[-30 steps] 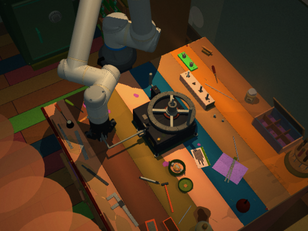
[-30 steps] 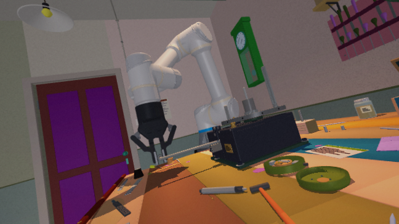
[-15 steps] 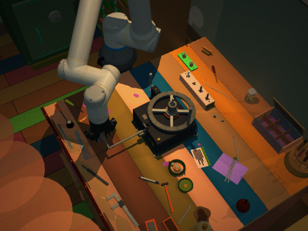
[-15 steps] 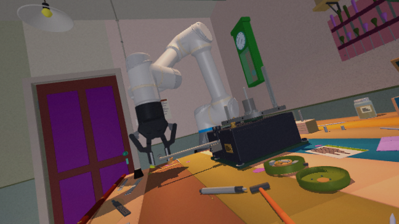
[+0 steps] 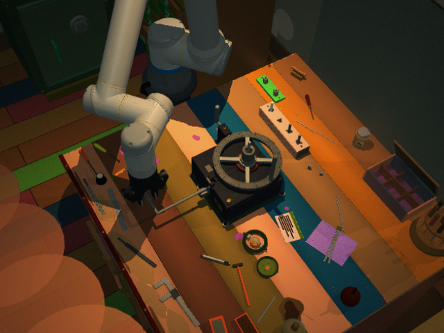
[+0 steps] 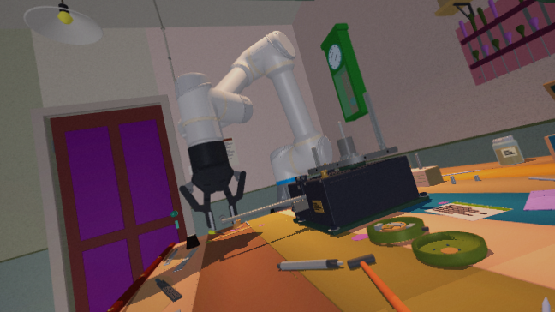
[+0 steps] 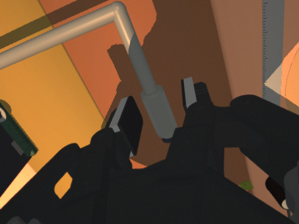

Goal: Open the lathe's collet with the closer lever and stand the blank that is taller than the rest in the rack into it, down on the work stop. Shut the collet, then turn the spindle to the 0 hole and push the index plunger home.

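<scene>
The closer lever's ribbed grip (image 7: 159,112) stands between my fingers, clear of both in the wrist camera. My gripper (image 7: 159,103) (image 5: 145,199) (image 6: 220,216) is open and holds nothing. The lever (image 5: 181,200) (image 6: 261,208) is a bent grey rod reaching out from the left side of the black lathe (image 5: 238,179) (image 6: 357,193). The lathe carries a ringed index wheel (image 5: 247,160) with the collet (image 5: 247,152) at its hub. The pale rack (image 5: 283,129) beyond the lathe holds three dark blanks. The tallest blank (image 5: 271,106) stands at the rack's far end.
A partitioned blue tray (image 5: 400,184) sits at the bench's right edge. Two green dishes (image 5: 255,241) (image 5: 267,266), a hammer (image 5: 242,281) and a pen-like tool (image 5: 215,260) lie in front of the lathe. Rulers (image 5: 116,208) and small tools lie on the left shelf under my arm.
</scene>
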